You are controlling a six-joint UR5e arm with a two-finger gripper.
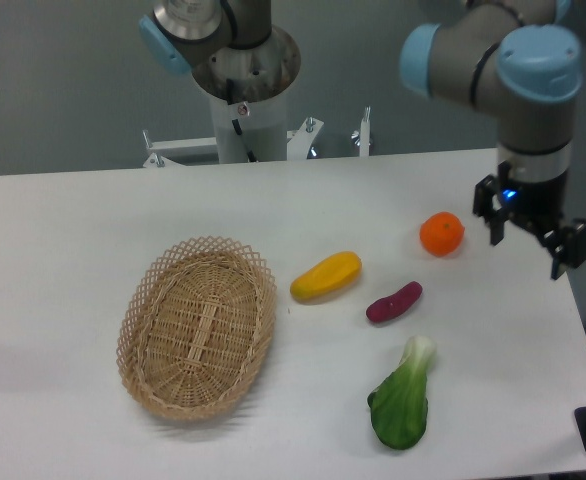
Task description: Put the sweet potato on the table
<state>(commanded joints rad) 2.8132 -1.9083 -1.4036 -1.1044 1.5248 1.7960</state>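
The sweet potato [394, 302] lies on the white desk [73, 230], right of centre, tilted with its right end farther back. A yellow-orange oblong fruit [326, 276] sits just to its left, an orange [441, 234] behind it toward the right edge, and a bok choy [403, 398] near the front edge. An oval wicker basket [197, 326] stands toward the left. The claw [531, 241] hangs released, holding nothing, by the right edge beside the orange.

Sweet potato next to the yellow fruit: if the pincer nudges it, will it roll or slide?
The sweet potato is rounded and elongated, so it would probably roll sideways. Its slight curve and tapered ends may make it pivot rather than travel straight. It looks firm, likely stiff.
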